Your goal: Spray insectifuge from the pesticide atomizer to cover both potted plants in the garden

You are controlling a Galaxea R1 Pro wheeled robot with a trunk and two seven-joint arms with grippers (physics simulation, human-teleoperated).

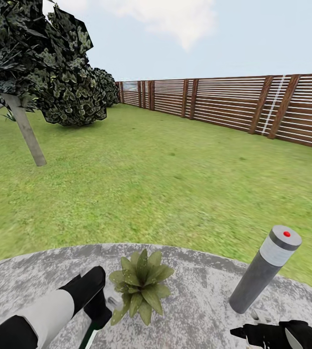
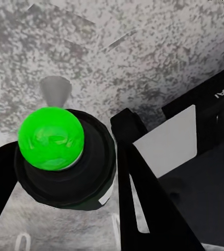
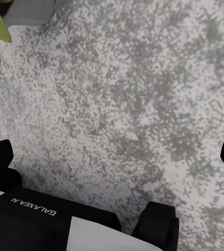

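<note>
Gripping slim green pesticide atomizer (image 2: 65, 157)

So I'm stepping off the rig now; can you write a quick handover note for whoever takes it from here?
Left end effector: shut on the pesticide atomizer, held low beside the potted plant on the paved patio.
Right end effector: open, holding nothing, hanging over bare paving near the bollard lamp.
Done: atomizer picked up.
Left: whether this plant has been sprayed cannot be told; cover it, then find and spray the second.
</note>
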